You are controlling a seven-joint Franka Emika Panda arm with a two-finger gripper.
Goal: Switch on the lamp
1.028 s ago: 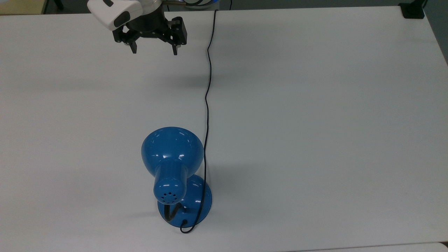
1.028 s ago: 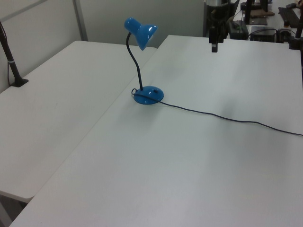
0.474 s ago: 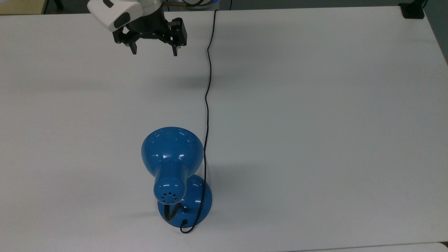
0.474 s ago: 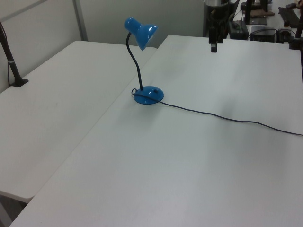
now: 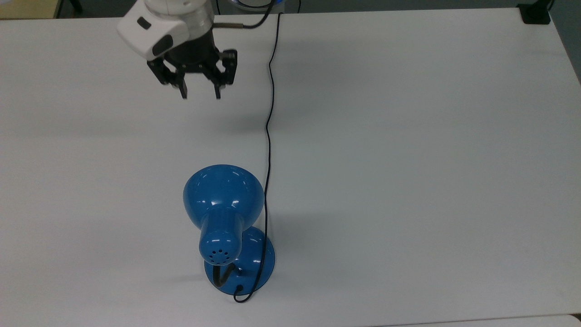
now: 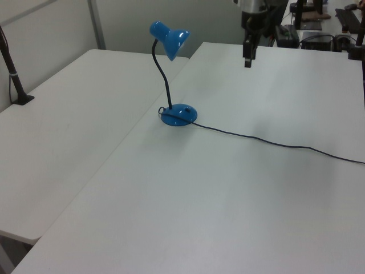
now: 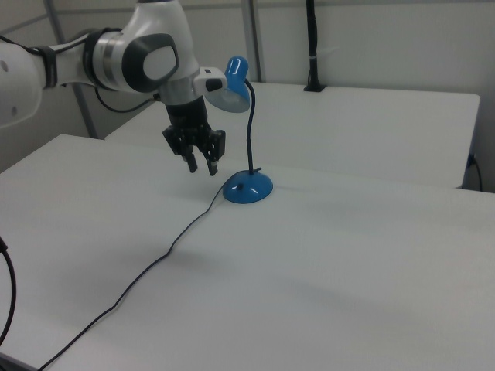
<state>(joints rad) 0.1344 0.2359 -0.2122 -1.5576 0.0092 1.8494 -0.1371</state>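
Bright, even overhead light; soft shadows, sharp.

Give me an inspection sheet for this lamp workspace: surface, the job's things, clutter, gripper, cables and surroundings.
Surface: white table, a second white table butted against it.
Job's things: glossy blue desk lamp upright on its round blue base, black bendable neck curving up to the bell-shaped shade; no glow visible.
Clutter: nothing seen.
Gripper: black two-finger gripper open, holding nothing, above the table and apart from the lamp.
Cables: thin black cord runs from the base across the table to its far edge in the top view, passing to the top view's right of the gripper.
Surroundings: a black clamp at a table corner; a black post behind the second table.
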